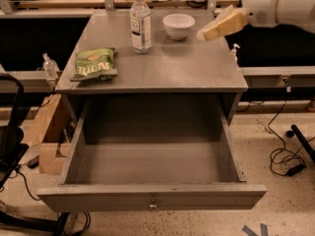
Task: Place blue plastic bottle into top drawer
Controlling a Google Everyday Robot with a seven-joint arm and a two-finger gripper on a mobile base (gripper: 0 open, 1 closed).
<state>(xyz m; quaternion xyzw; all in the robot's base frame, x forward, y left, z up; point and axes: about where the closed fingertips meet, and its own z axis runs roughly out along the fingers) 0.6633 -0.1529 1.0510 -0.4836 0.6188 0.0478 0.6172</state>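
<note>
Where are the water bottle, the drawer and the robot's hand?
blue plastic bottle [141,26]: camera view, on its label.
top drawer [98,198]: camera view, on its front panel.
gripper [206,33]: camera view, its tip, right of the bowl [178,26].

White arm [283,4] is extended in from the upper right edge. Tan pincer [206,33] is held in the air above the right rear of the tabletop [167,70], pointed left and slightly downward.

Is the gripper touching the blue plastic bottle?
Apart. Camera view: the gripper hangs right of the white bowl, which separates it from the blue plastic bottle.
</note>
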